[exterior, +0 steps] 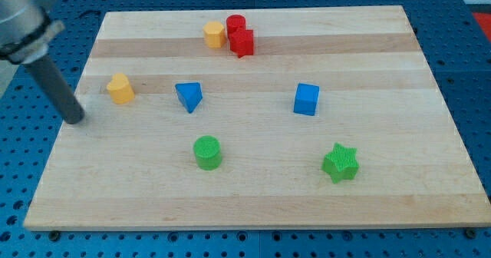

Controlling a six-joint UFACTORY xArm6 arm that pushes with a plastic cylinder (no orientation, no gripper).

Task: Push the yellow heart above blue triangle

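Observation:
The yellow heart [120, 88] lies at the view's left on the wooden board [253, 204]. The blue triangle [189, 96] lies to its right, at about the same height in the view, with a gap between them. My tip [74, 120] touches the board to the left of and a little below the yellow heart, apart from it. The dark rod slants up to the view's top left corner.
A yellow hexagon [214, 34], a red cylinder [235, 25] and a red star [242, 42] cluster at the view's top centre. A blue cube [306, 99] sits at the right of centre. A green cylinder [207, 152] and a green star [340, 163] lie near the bottom.

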